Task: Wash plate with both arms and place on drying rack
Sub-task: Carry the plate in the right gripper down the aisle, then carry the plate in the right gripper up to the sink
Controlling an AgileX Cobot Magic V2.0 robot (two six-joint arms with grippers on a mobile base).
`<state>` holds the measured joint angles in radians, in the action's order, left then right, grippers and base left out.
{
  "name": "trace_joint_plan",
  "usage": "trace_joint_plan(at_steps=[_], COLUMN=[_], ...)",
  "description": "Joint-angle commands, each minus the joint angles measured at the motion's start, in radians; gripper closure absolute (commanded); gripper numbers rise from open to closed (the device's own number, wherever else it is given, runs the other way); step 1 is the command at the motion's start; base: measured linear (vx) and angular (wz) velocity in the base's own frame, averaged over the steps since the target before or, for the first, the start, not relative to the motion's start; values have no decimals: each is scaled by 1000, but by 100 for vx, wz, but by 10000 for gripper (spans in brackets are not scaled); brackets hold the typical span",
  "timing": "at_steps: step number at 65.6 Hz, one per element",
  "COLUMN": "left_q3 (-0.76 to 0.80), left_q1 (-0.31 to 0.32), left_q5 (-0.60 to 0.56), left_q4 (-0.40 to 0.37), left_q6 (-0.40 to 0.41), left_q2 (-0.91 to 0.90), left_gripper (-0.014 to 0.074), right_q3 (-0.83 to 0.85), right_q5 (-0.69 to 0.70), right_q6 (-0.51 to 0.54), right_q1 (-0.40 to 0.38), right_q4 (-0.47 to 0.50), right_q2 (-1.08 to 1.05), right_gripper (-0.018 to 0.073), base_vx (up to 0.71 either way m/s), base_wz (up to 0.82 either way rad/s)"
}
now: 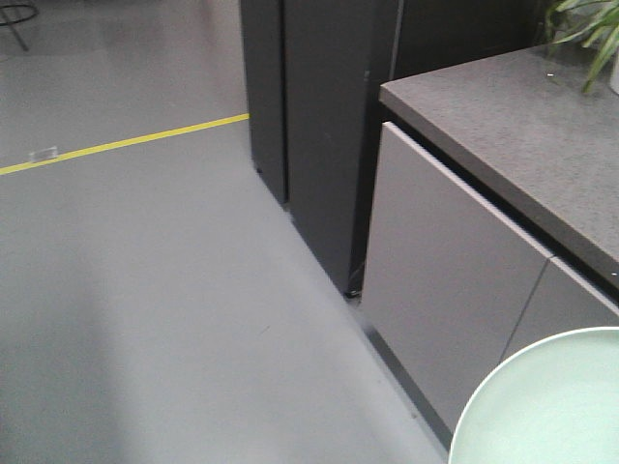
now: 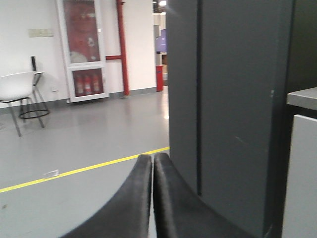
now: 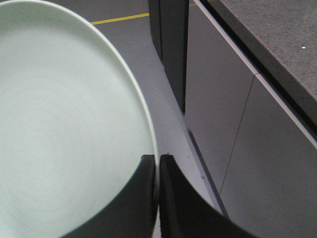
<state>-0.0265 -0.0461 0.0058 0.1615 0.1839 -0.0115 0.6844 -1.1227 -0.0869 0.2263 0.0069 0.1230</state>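
The plate (image 3: 64,124) is seen filling the left half of the right wrist view. Its rim is clamped at the bottom centre of the frame by the right gripper (image 3: 158,161), whose jaws are closed onto the edge, with one black finger laid over the pale green face and the other on the far side of the rim. In the front-facing view the plate is shown in the lower right corner, set against a grey cabinet door (image 1: 445,280) under a dark speckled countertop (image 1: 513,126). The left gripper (image 2: 152,163) is seen at the bottom centre of the left wrist view. Its jaws are pressed together with nothing between them, and it is pointed towards a tall dark cabinet (image 2: 233,109) and a grey floor (image 2: 89,144) crossed by a yellow line (image 2: 99,165).
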Motion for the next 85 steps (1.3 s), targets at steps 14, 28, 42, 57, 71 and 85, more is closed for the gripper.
trace_joint_plan(at_steps=[14,28,42,57,71,85], left_q3=[-20,-20,-20,-20,-20,-20], left_q1=[7,7,7,7,7,7], left_q5=[-70,-70,-70,-70,-70,-70], left_q4=[-9,-9,-9,-9,-9,-9], left_q6=[5,5,5,5,5,5], left_q2=[-15,-15,-15,-15,-15,-15], left_gripper=[601,601,601,601,601,601], right_q3=[22,22,22,22,22,22], right_q5=[72,72,72,72,72,72], right_q6=[1,1,1,1,1,1], right_q1=[-4,-4,-4,-4,-4,-4], right_q4=[-7,-7,-7,-7,-7,-7], right_q2=[23,23,23,23,23,23], right_gripper=[564,564,564,564,564,564], base_vx=[14,12,10,9,8,8], base_wz=[-38,-37,-36,-34,-31,-31])
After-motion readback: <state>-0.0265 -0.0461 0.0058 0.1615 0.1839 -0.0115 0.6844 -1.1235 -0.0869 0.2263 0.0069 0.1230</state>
